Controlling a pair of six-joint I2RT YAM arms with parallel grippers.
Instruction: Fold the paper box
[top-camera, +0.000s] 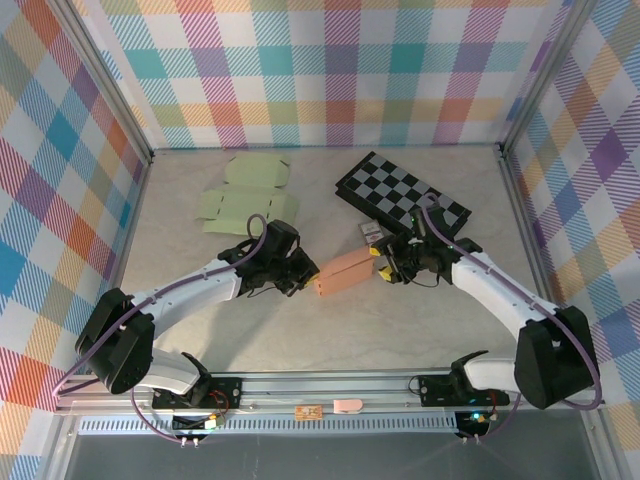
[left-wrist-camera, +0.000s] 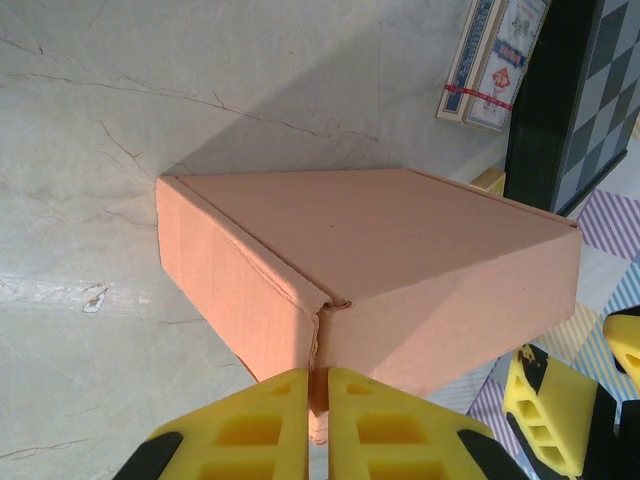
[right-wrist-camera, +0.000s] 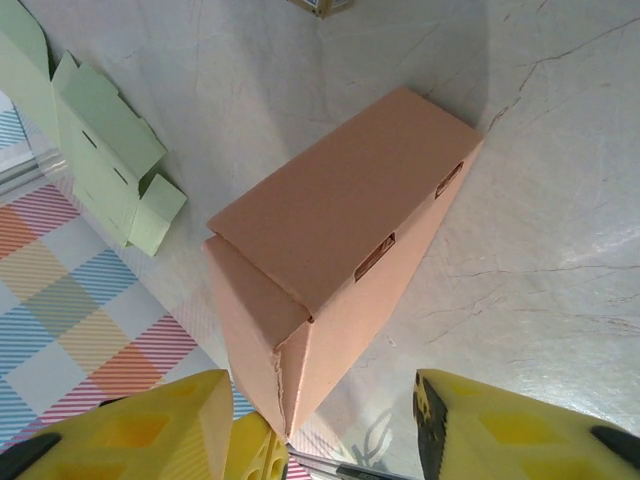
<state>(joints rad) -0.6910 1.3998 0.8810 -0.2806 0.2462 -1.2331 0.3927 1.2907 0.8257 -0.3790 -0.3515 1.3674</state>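
The paper box (top-camera: 345, 270) is salmon-pink cardboard, folded into a closed shape, and lies on the table between the two arms. In the left wrist view the box (left-wrist-camera: 380, 260) fills the middle, and my left gripper (left-wrist-camera: 318, 400) is shut on the thin cardboard edge at its near corner. From the top, the left gripper (top-camera: 306, 276) sits at the box's left end. My right gripper (top-camera: 386, 268) is at the right end. Its yellow fingers (right-wrist-camera: 190, 420) stand wide apart either side of the box's corner (right-wrist-camera: 340, 220), so the right gripper (right-wrist-camera: 320, 400) is open.
Flat pale-green box blanks (top-camera: 245, 195) lie at the back left, also seen as green blanks (right-wrist-camera: 100, 160). A black-and-white checkerboard (top-camera: 400, 195) lies at the back right, with a small card pack (top-camera: 372, 232) in front of it. Plaid walls surround the table.
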